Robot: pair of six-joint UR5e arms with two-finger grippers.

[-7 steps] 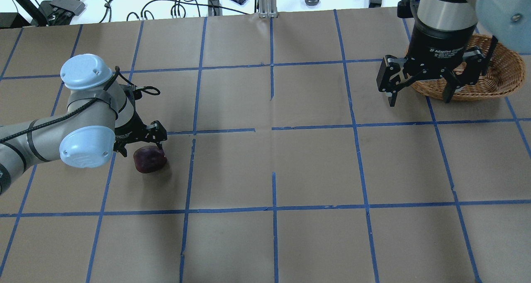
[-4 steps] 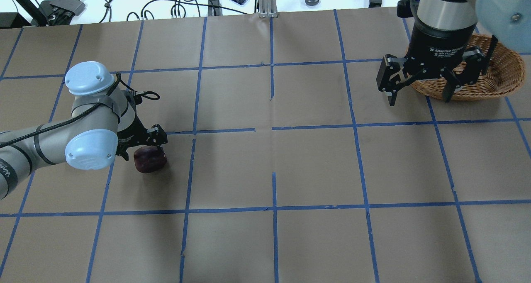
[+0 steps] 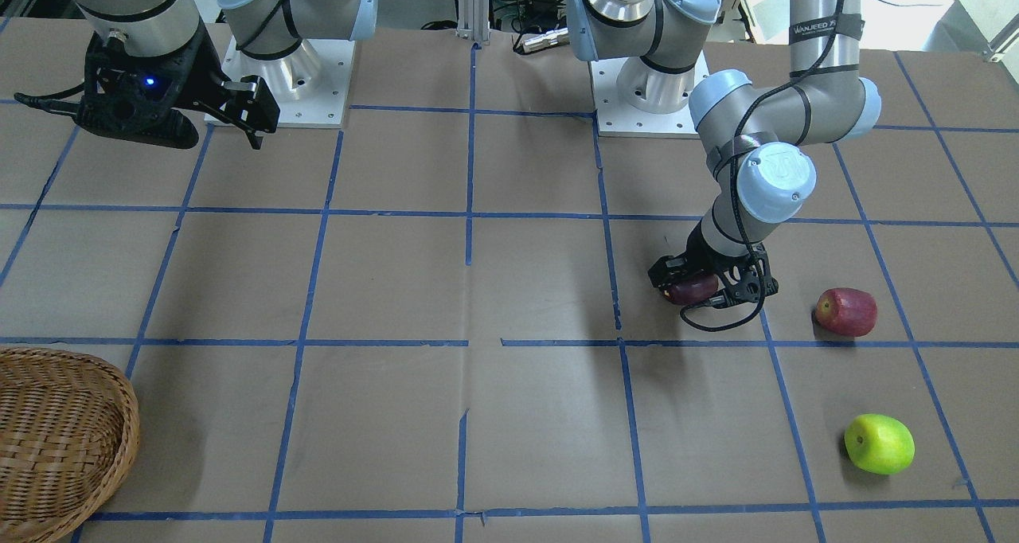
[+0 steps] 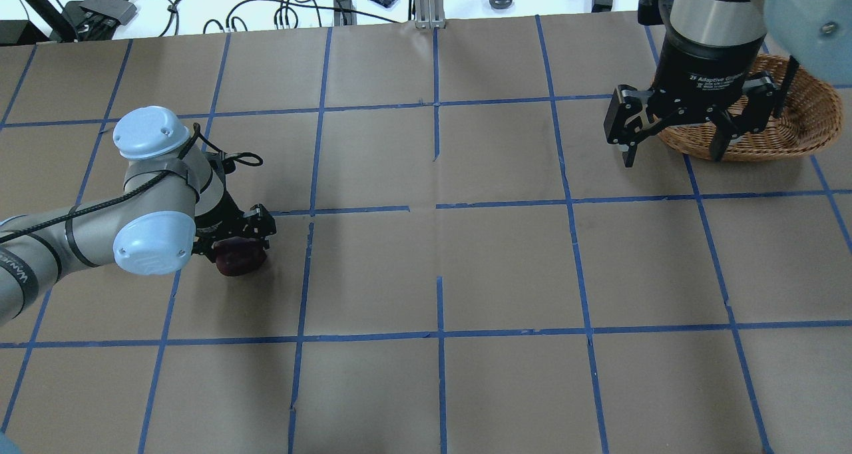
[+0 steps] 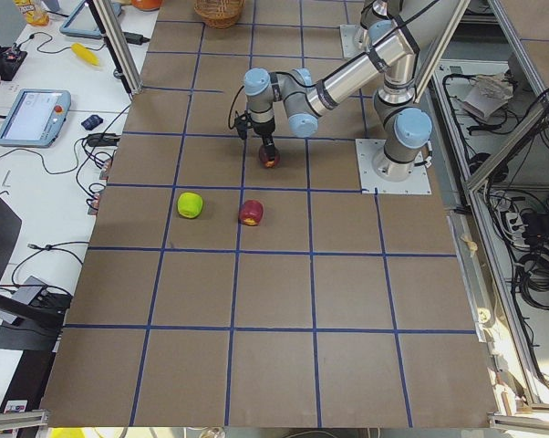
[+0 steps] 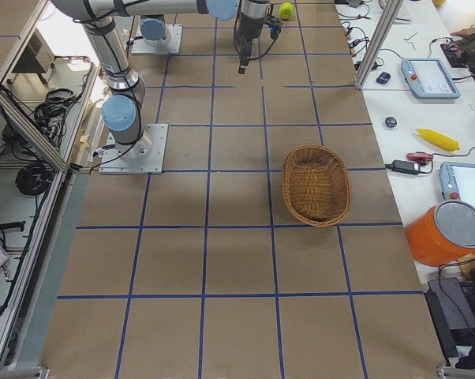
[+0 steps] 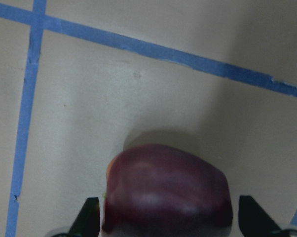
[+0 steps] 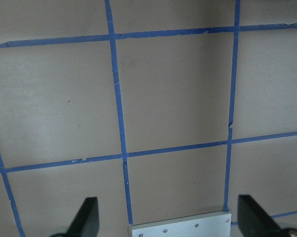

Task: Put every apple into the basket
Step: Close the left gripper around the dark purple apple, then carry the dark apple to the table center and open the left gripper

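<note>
Apples lie in three places on the table (image 4: 506, 267), all on the robot's left side and well apart from the basket (image 3: 56, 439), which sits toward the far right.

White lettering on the black collar of the right gripper (image 4: 673, 156) begins "2F Adaptive"; the rest curves out of sight. A strap on the left arm carries a short word in capitals that is too small to read with confidence.

The dark apple (image 7: 168, 190) is glossy purple-maroon with a soft highlight across its shoulder. It rests on the paper between the fingertips of the left gripper (image 4: 234, 242), whose jaws are spread and stand one on each side of it, just beside its skin. The red apple (image 3: 846, 311) shows a yellowish patch and lies near it, farther out to the left. The green apple (image 3: 879, 443) is bright lime and sits beyond the red one.

The right gripper hangs above the table with its jaws wide apart and nothing between them.

Brown paper covers the tabletop, marked into squares by blue tape. White benches with cables (image 4: 293, 8) and handheld control screens (image 6: 431, 76) stand along the far edge.
</note>
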